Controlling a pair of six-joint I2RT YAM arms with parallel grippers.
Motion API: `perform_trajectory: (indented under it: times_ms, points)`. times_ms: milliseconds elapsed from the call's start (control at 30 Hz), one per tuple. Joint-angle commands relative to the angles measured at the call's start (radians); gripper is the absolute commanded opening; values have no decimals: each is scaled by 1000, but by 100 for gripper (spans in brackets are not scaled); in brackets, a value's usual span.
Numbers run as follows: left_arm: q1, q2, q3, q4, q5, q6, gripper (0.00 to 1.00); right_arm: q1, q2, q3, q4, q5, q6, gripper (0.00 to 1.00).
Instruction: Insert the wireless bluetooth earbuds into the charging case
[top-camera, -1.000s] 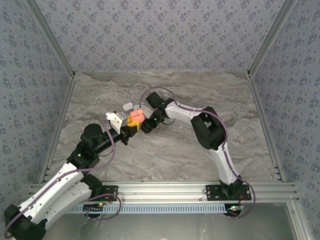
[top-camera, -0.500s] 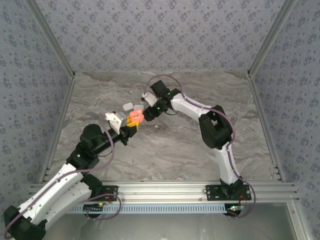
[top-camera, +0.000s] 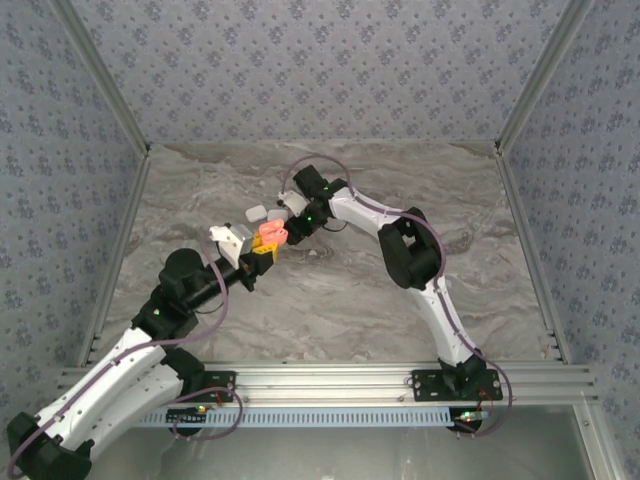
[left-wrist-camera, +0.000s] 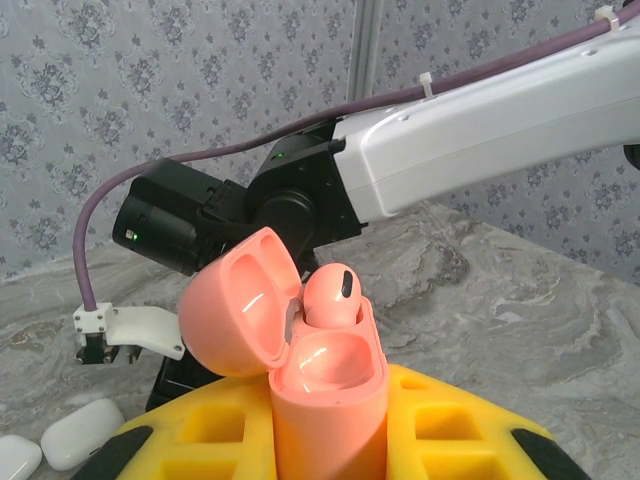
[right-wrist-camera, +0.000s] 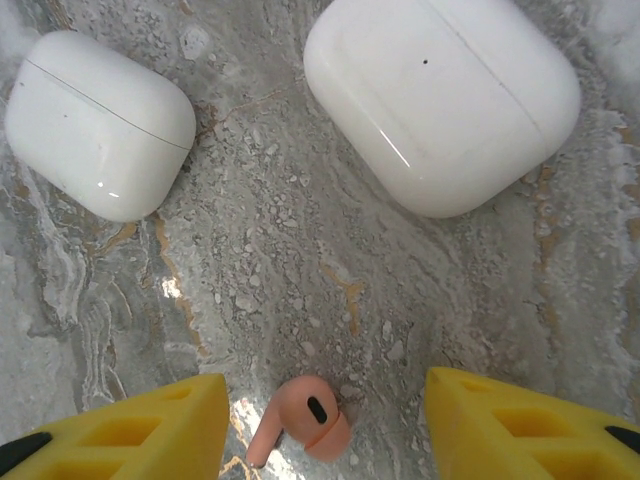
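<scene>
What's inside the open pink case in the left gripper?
One pink earbud sits in the far well of the case, head showing, stem hidden inside. The near well looks empty.

white case (right-wrist-camera: 100, 125): glossy plastic; table (right-wrist-camera: 300, 230): rough marbled; earbud (right-wrist-camera: 310, 425): matt pink

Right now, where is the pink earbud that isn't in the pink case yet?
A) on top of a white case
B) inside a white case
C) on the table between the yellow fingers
C: in the right wrist view the pink earbud lies on the table between the right gripper's open yellow fingers, apart from both closed white cases.
</scene>
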Motion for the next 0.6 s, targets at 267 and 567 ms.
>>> perform_trajectory:
  times_ms: [267, 567]
  points:
    - [-6, -11, -5, 10, -14, 2, 2, 18, 43, 36, -55, -50, -33, 50]
    - [-4, -7, -4, 10, -17, 5, 2, 34, 15, -25, -53, -37, -49, 46]
